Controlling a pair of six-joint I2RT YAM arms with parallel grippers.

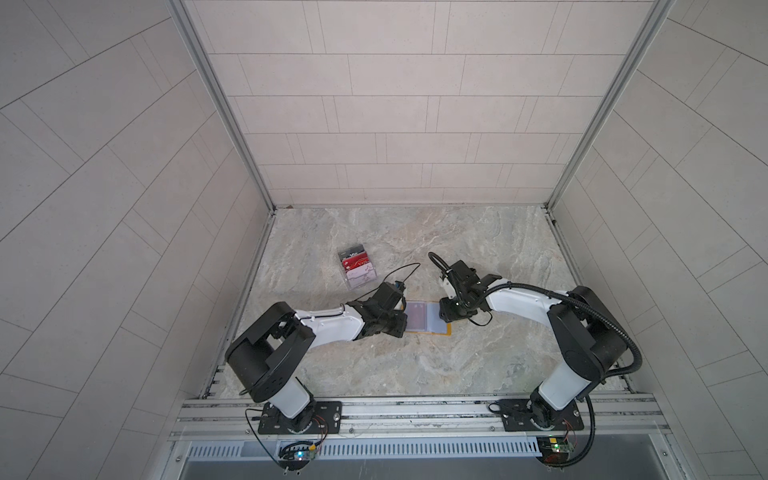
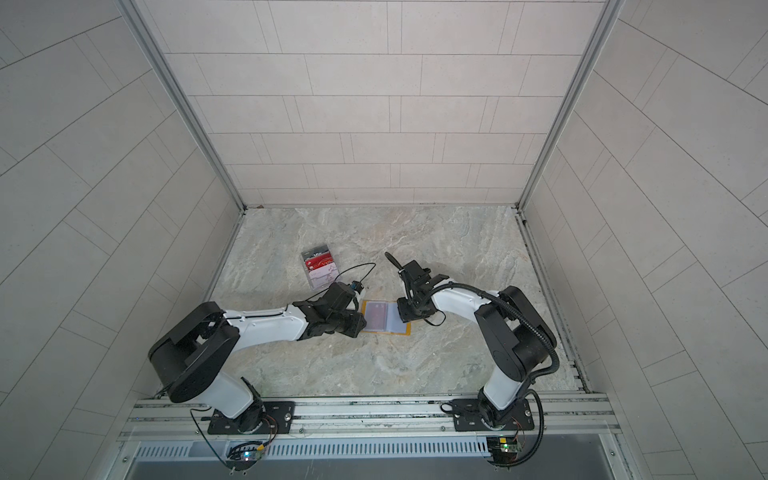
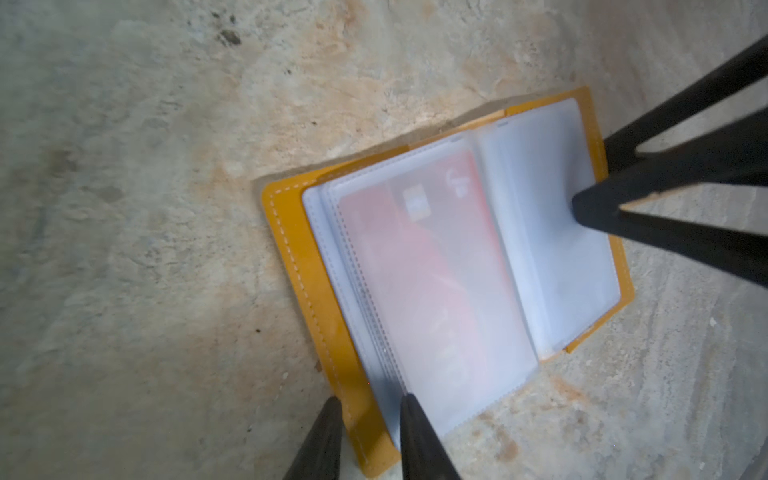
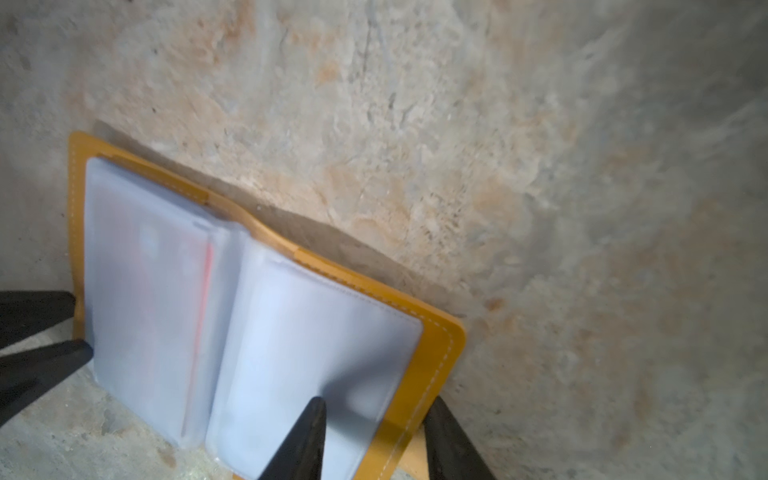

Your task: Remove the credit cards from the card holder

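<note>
The card holder (image 1: 431, 323) (image 2: 392, 319) lies open and flat on the marble table between my two grippers, mustard cover (image 3: 299, 257) down and clear sleeves up. A red credit card (image 3: 436, 257) (image 1: 415, 320) shows through the top sleeve of the left page; only its thin red edge (image 4: 205, 282) shows in the right wrist view. My left gripper (image 3: 371, 399) (image 1: 406, 324) is open and straddles the left cover edge, one fingertip on the sleeves. My right gripper (image 4: 376, 401) (image 2: 402, 318) is open astride the right cover edge, one fingertip (image 3: 590, 208) pressing the empty right page.
A clear acrylic box (image 1: 357, 268) (image 2: 320, 268) holding a black card and red cards stands behind and left of the left gripper. Tiled walls enclose the table on three sides, and the arms' mounting rail (image 1: 415, 409) runs along the front.
</note>
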